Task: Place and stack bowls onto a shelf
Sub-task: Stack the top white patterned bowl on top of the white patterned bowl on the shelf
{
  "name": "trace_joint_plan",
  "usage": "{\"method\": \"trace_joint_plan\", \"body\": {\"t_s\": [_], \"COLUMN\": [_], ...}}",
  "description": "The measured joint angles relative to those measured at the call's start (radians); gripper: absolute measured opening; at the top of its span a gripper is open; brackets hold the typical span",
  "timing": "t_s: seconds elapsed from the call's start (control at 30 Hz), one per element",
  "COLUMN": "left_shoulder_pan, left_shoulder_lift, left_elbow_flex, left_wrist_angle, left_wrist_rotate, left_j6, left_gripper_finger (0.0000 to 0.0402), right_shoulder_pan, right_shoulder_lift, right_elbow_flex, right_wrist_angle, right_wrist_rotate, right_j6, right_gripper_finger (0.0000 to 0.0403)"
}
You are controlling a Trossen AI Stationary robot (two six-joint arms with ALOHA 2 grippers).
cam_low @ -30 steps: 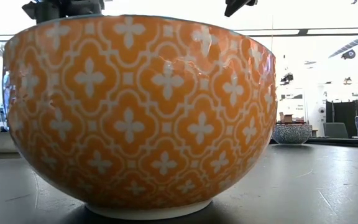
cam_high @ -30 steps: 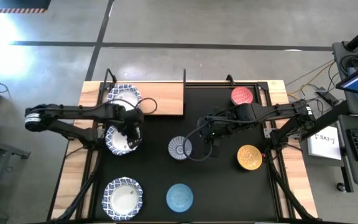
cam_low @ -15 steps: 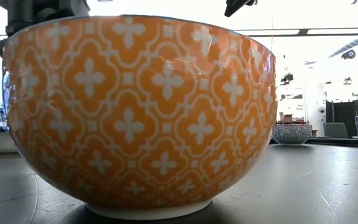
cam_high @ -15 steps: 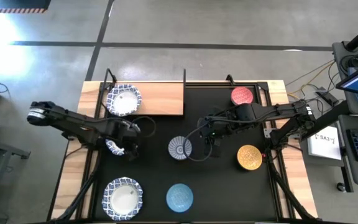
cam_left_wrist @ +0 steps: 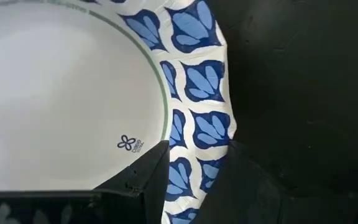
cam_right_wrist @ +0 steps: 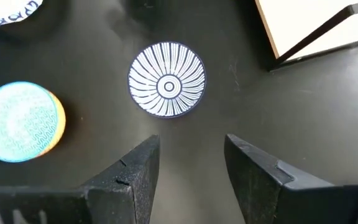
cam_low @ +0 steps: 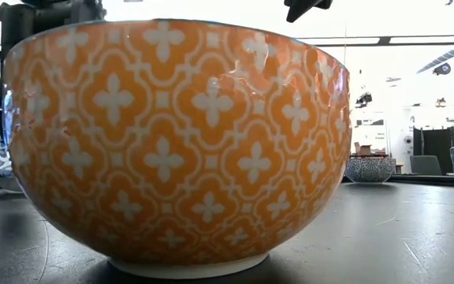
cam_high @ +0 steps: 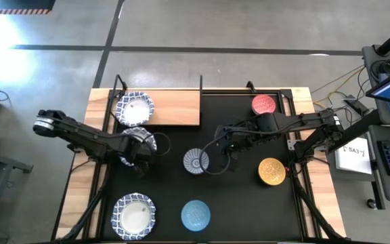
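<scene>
My left gripper (cam_high: pixel 138 148) is shut on a white bowl with a blue patterned rim (cam_high: pixel 139 137), just in front of the light-wood shelf (cam_high: pixel 175 107). A second such bowl (cam_high: pixel 134 110) sits on the shelf's left end, and a third (cam_high: pixel 134 214) sits on the black mat near the front. My right gripper (cam_high: pixel 227 153) is open and empty over the mat, just right of the blue-grey radial bowl (cam_high: pixel 196 161), which also shows in the right wrist view (cam_right_wrist: pixel 166 79). My left gripper pinches the white bowl's patterned rim (cam_left_wrist: pixel 194 155) between its two fingers, one finger (cam_left_wrist: pixel 143 177) inside the bowl and one (cam_left_wrist: pixel 244 183) outside. In the high view the gripper covers part of the bowl. Whether the bowl is clear of the mat, I cannot tell.
On the mat are a light-blue bowl (cam_high: pixel 196 214) at the front, a yellow bowl (cam_high: pixel 271 171) at the right that fills the low view (cam_low: pixel 180 142), and a red bowl (cam_high: pixel 265 104) at the back right. Thin black posts (cam_high: pixel 201 83) stand at the shelf's corners.
My left arm has swung and its gripper has turned, still shut on the white bowl. The bowl went a little toward the near edge, then toward the far edge, and now lies closer to the shelf. My right gripper has kept still.
</scene>
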Motion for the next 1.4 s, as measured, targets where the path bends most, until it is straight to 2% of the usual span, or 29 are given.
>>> {"method": "trace_joint_plan", "body": {"t_s": [0.4,0.73,0.9,1.17,1.4], "left_shoulder_pan": [-0.024,-0.024,-0.024,-0.024,-0.025], "left_shoulder_lift": [-0.027,0.047,0.097,0.124,0.09], "left_elbow_flex": [0.0,-0.002,-0.002,-0.002,0.052], "left_wrist_angle": [0.001,0.01,0.028,0.033,0.043], "left_wrist_rotate": [-0.005,-0.13,-0.132,-0.122,-0.028], "left_j6": [0.014,0.013,0.043,0.066,0.087], "left_gripper_finger": [0.0146,0.0143,0.0111,0.0009,0.0003], "right_shoulder_pan": [0.0,0.0,0.0,0.0,0.0], "right_shoulder_lift": [0.0,0.0,0.0,0.0,0.0], "right_elbow_flex": [-0.003,-0.003,-0.003,-0.003,-0.003], "right_wrist_angle": [-0.001,-0.001,0.0,-0.001,-0.001], "right_wrist_rotate": [0.0,0.0,0.002,0.002,0.002], "right_j6": [0.044,0.038,0.038,0.029,0.026], "right_gripper_finger": [0.0169,0.0169,0.0169,0.0169,0.0169]}}
